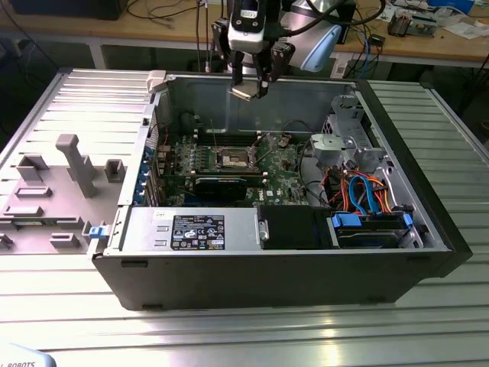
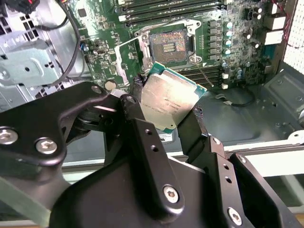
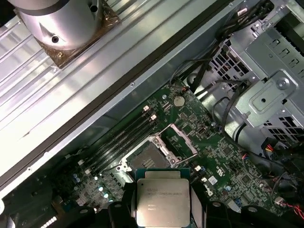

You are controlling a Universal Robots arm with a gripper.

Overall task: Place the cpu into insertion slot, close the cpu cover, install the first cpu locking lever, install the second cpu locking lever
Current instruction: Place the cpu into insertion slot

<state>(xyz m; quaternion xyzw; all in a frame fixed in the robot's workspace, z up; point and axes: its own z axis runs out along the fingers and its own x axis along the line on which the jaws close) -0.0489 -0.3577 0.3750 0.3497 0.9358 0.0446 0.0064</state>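
My gripper (image 1: 250, 86) hangs above the rear wall of the open computer case, shut on the cpu (image 1: 242, 92), a small silver-grey square chip held by two opposite edges. In the second wrist view the cpu (image 2: 171, 102) (image 3: 163, 202) sits at an angle between the black fingers (image 2: 137, 118). Below it on the green motherboard (image 1: 283, 172) lies the insertion slot (image 1: 233, 159) (image 2: 168, 45) (image 3: 146, 156), uncovered and dark inside. The cpu cover (image 2: 127, 59) (image 3: 183, 142) is swung open beside the slot. A thin locking lever (image 2: 203, 75) stands loose next to the slot.
A long black heatsink bar (image 1: 220, 185) lies in front of the slot, with memory slots (image 3: 121, 137) beside it. A metal drive cage (image 1: 348, 141) and coloured cables (image 1: 363, 195) fill the case's right side. A grey fixture (image 1: 69, 164) stands on the table at the exterior view's left.
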